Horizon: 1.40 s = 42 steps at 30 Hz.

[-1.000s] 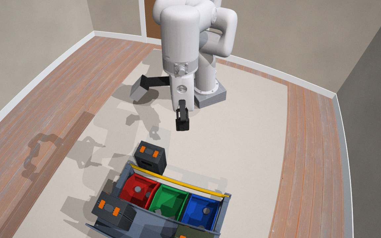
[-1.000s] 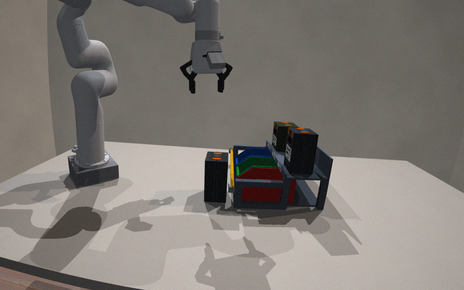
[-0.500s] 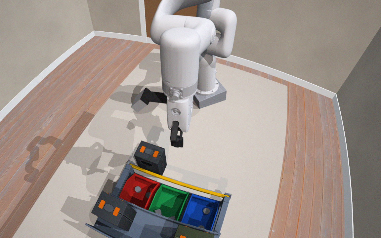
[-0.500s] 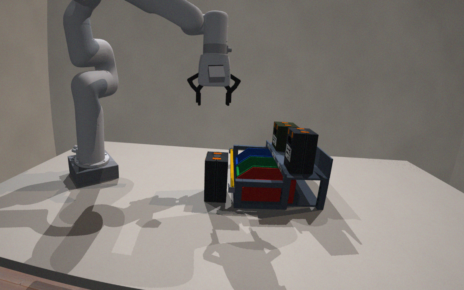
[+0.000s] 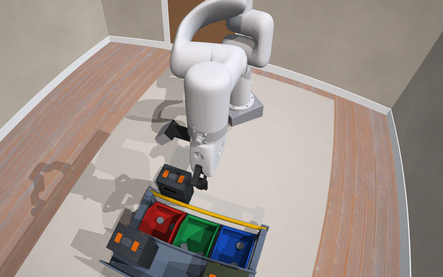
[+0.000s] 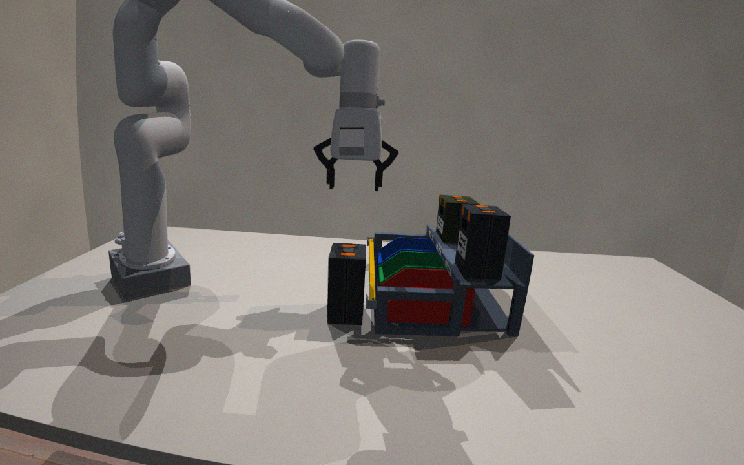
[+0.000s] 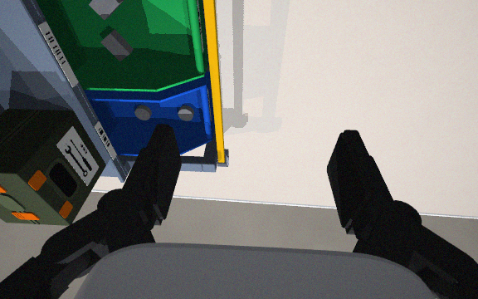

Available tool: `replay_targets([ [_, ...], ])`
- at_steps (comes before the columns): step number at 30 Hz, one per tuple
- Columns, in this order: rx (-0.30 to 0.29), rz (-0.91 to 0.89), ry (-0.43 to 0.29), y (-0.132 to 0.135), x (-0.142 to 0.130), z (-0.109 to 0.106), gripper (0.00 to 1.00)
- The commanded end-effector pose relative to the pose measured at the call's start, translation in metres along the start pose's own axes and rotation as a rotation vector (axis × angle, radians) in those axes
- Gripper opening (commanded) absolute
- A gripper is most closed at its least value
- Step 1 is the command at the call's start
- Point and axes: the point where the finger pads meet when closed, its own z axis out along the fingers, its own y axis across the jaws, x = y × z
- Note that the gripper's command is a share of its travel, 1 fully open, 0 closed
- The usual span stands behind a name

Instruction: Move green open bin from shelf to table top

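The green bin (image 5: pixel 195 234) sits on the lower level of the shelf (image 6: pixel 516 257), in the middle of a row, with the red bin (image 5: pixel 161 218) on one side and the blue bin (image 5: pixel 233 242) on the other. A yellow bar (image 5: pixel 209 213) runs along the front of the row. Grey parts lie inside the green bin. A black case (image 6: pixel 345 283) stands upright on the bench (image 6: pixel 623 358) just beside the shelf's front, and two more cases (image 6: pixel 482 239) stand on the shelf's upper level. The gripper (image 6: pixel 354 179) hangs in the air above the black case and the shelf's front edge, pointing down, its fingers spread fully apart and holding nothing.
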Motion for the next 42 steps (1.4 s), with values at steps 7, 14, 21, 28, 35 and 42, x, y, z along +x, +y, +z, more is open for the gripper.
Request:
replay_targets([
  [7,0.003,0.001,0.0,-0.029,-0.005,0.045,1.0],
  [14,0.003,0.001,0.0,-0.029,-0.005,0.045,1.0],
  [21,0.004,0.001,0.0,-0.046,-0.009,0.073,1.0],
  [28,0.003,0.001,0.0,-0.057,-0.011,0.092,1.0],
  [35,0.003,0.001,0.0,-0.057,-0.011,0.092,1.0],
  [42,0.003,0.001,0.0,-0.052,-0.01,0.084,1.0],
])
